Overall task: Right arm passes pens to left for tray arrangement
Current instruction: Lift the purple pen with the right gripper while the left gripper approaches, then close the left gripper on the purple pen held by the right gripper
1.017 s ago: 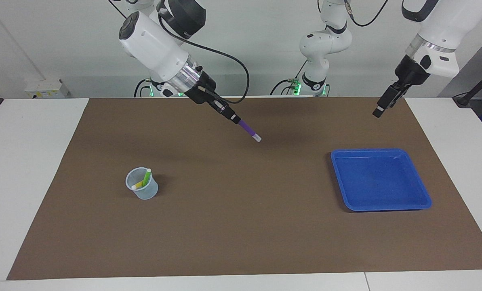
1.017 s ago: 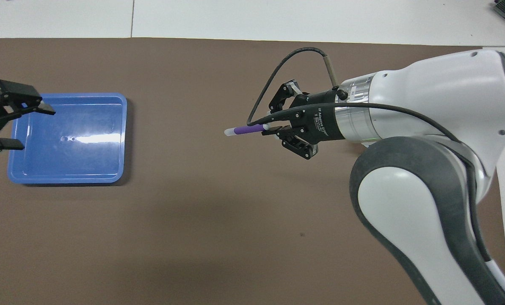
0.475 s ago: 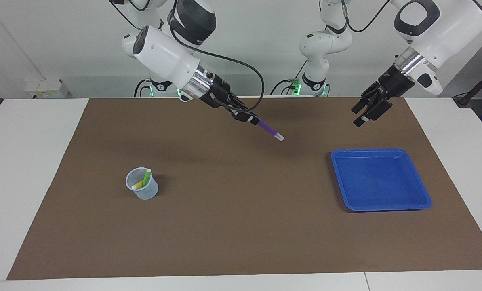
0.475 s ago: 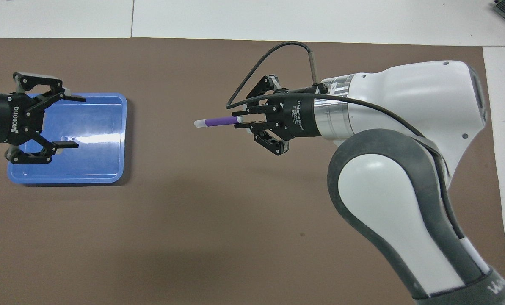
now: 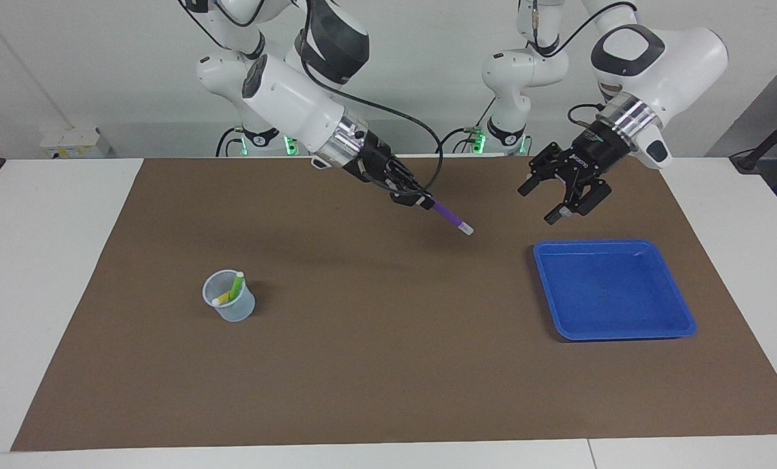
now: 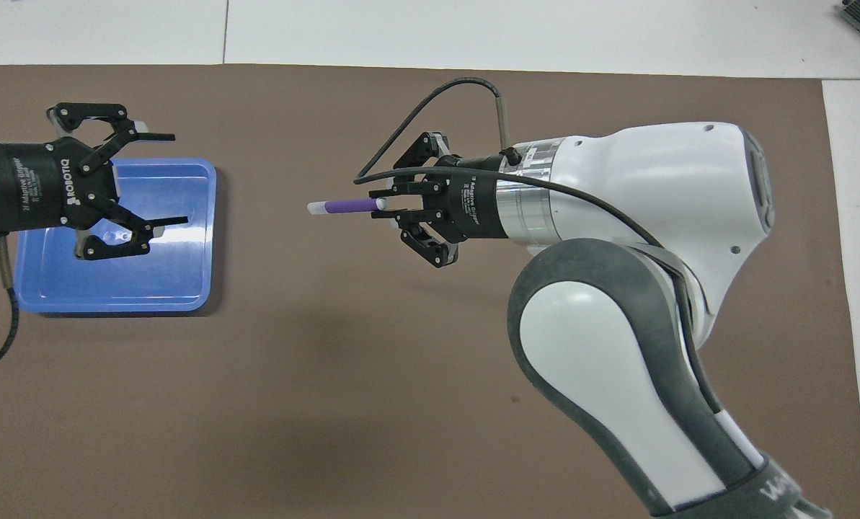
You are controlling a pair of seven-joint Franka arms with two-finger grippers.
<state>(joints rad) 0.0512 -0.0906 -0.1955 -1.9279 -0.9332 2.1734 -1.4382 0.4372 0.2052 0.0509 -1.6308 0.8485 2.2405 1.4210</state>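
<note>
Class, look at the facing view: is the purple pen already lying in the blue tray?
No: the purple pen is up in the air, clamped in the right gripper, and the blue tray holds nothing.

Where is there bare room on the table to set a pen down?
The blue tray holds nothing. Brown mat lies bare between the tray and the cup. It is crowded only in the cup, which holds two pens, and above the mat where the right hand offers the purple pen to the open left hand.

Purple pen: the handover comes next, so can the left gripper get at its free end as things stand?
Probably yes: the left gripper is open, and only bare mat separates it from the purple pen held out by the right gripper.
</note>
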